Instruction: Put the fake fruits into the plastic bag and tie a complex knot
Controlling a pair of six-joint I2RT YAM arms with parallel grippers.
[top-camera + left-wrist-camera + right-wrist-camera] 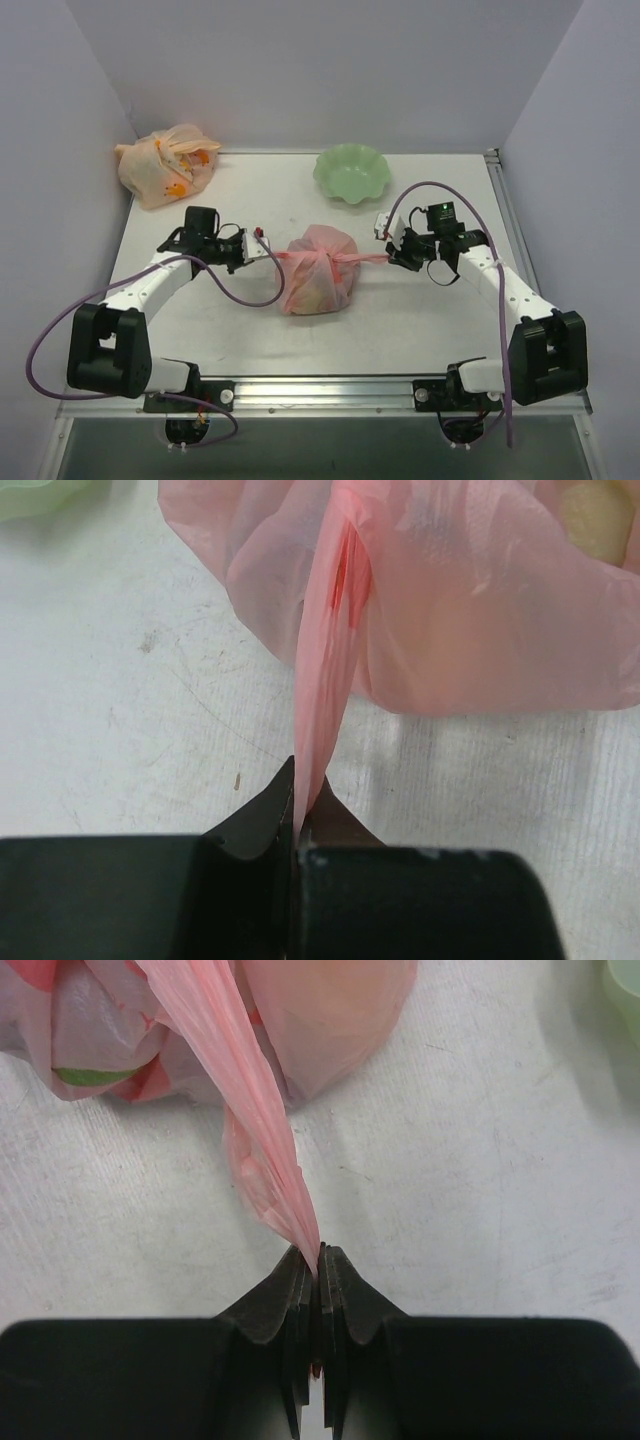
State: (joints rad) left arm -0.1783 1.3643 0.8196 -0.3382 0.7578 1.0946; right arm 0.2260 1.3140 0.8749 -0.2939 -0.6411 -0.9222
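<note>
The pink plastic bag (320,275) lies bulging at the table's middle, its two handles crossed in a knot on top and pulled taut to either side. My left gripper (268,252) is shut on the left handle (325,690), which runs stretched from the bag (480,610) into its jaws (300,815). My right gripper (388,256) is shut on the right handle (255,1100), pinched at the tips (320,1260). Fake fruits show dimly through the plastic: a yellow one (595,520), and a green one (95,1075) with red beside it.
A green bowl (351,172) stands at the back, right of centre. A pale orange tied bag (167,163) sits in the back left corner. Purple cables loop beside both arms. The table's metal rail runs along the near edge (330,392).
</note>
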